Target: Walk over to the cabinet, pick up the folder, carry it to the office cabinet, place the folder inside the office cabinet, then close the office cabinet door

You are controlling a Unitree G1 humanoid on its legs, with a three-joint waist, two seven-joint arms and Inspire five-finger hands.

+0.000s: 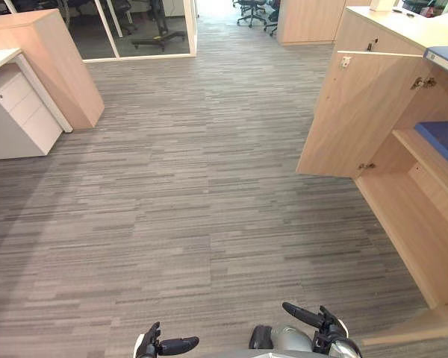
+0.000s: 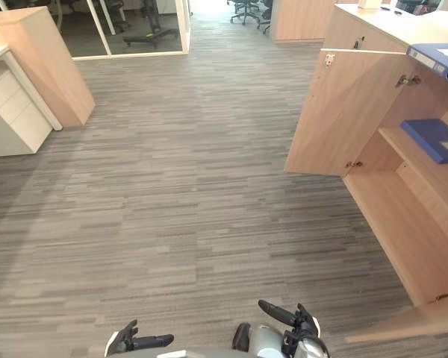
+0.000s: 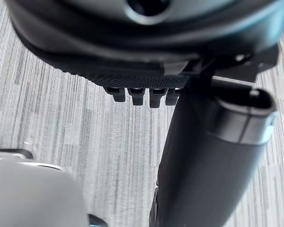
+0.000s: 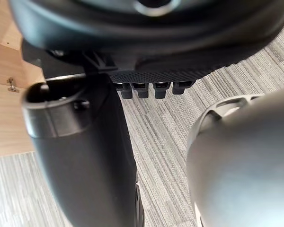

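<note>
Standing off to the side, I can see the blue folder (image 1: 442, 139) lying flat on the shelf (image 2: 414, 153) inside the office cabinet (image 1: 425, 224). Its door (image 1: 358, 112) hangs wide open over the carpet floor (image 1: 194, 186), and another blue binder (image 2: 433, 56) sits up on the cabinet's top. Down low in front of the robot and well apart from the cabinet, the left robot hand (image 1: 164, 346) has its fingers loosely stretched out with nothing in it, and the right robot hand (image 1: 313, 319) is the same, fingers apart and empty.
</note>
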